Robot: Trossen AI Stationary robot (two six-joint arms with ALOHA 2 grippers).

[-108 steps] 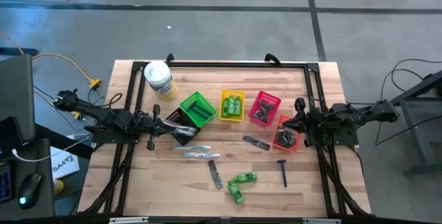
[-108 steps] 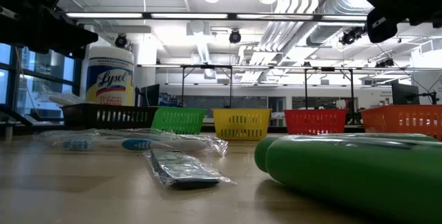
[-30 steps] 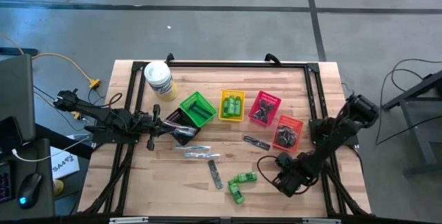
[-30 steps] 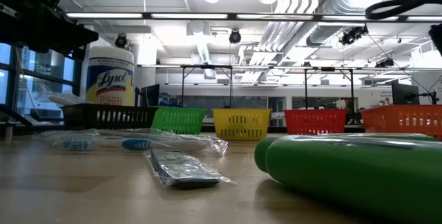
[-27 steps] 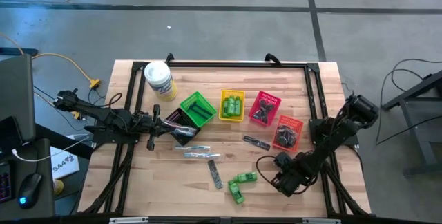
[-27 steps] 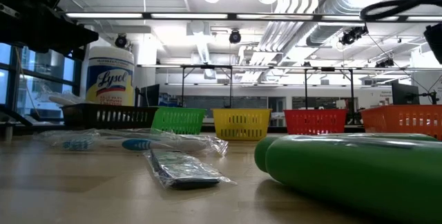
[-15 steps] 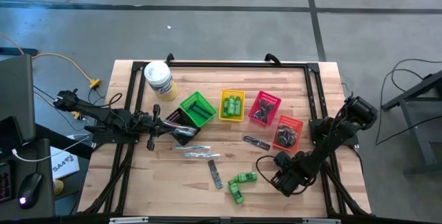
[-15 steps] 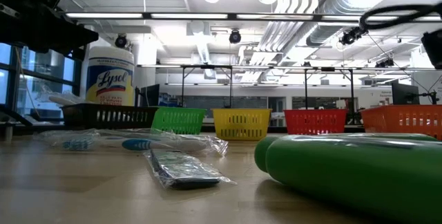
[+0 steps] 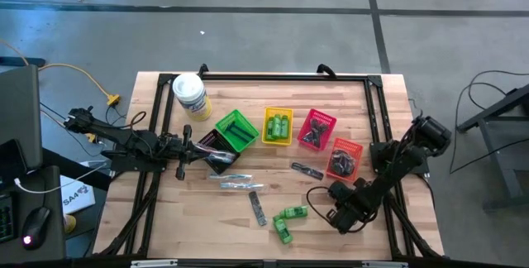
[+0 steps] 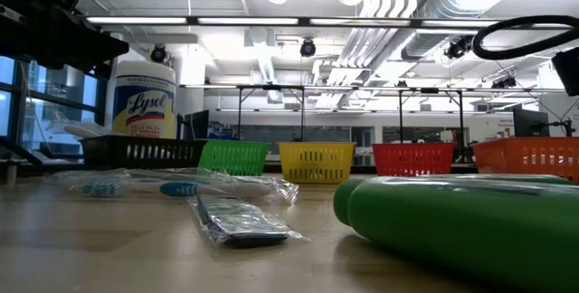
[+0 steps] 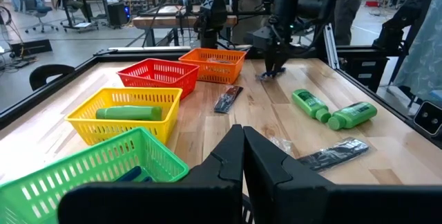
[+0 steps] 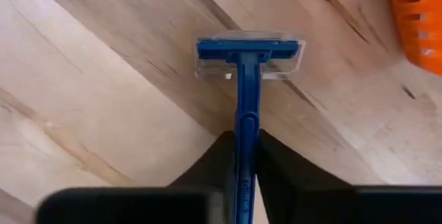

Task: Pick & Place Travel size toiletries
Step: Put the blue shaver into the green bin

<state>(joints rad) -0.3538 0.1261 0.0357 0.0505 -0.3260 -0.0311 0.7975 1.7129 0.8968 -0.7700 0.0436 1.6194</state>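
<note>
While the right gripper (image 12: 243, 156) is down at the table's front right, its fingers pinched on the handle of the blue razor (image 12: 246, 79), sorting appears roughly half done: the green basket (image 9: 235, 130), yellow basket (image 9: 278, 126), red basket (image 9: 316, 129) and orange basket (image 9: 345, 158) all hold items. Two green bottles (image 9: 288, 222), a comb (image 9: 259, 208), wrapped sticks (image 9: 235, 180) and a dark packet (image 9: 307, 170) remain loose. The left gripper (image 11: 242, 156) waits closed and empty beside the green basket.
</note>
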